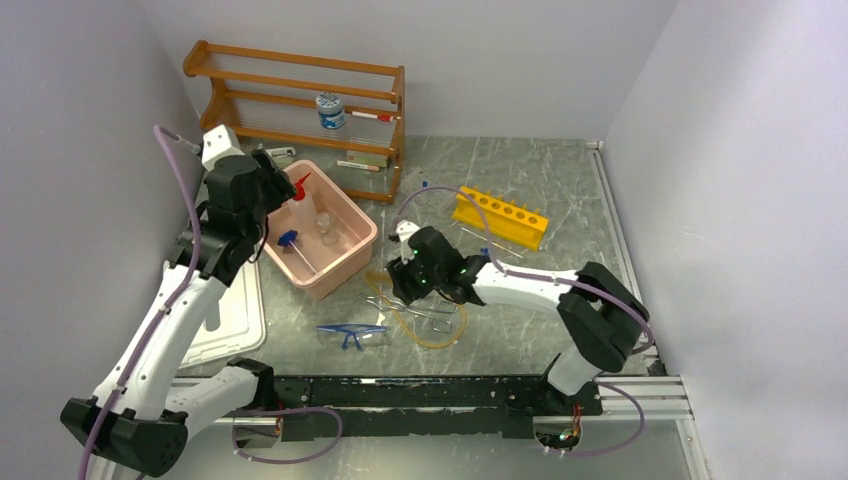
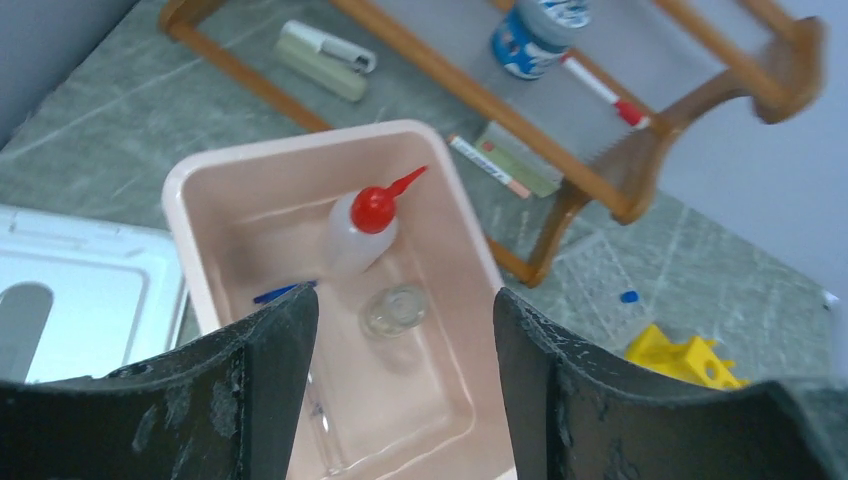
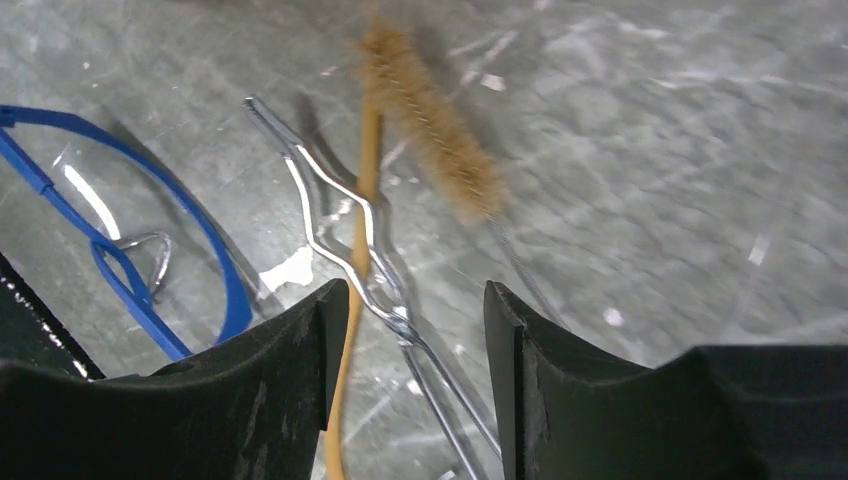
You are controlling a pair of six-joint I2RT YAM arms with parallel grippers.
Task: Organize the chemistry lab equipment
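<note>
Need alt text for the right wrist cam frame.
The right gripper, jaws open, hangs over metal tongs and a strand of amber tubing that cross each other on the grey marbled table. A tan bristle brush lies just beyond, and blue-framed clear goggles sit at the left.

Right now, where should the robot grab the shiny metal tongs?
Probably the narrow middle of the metal tongs, straight down from above, right end effector closing across them. They lie flat with both arms close together there; mind the amber tubing crossing them.
</note>
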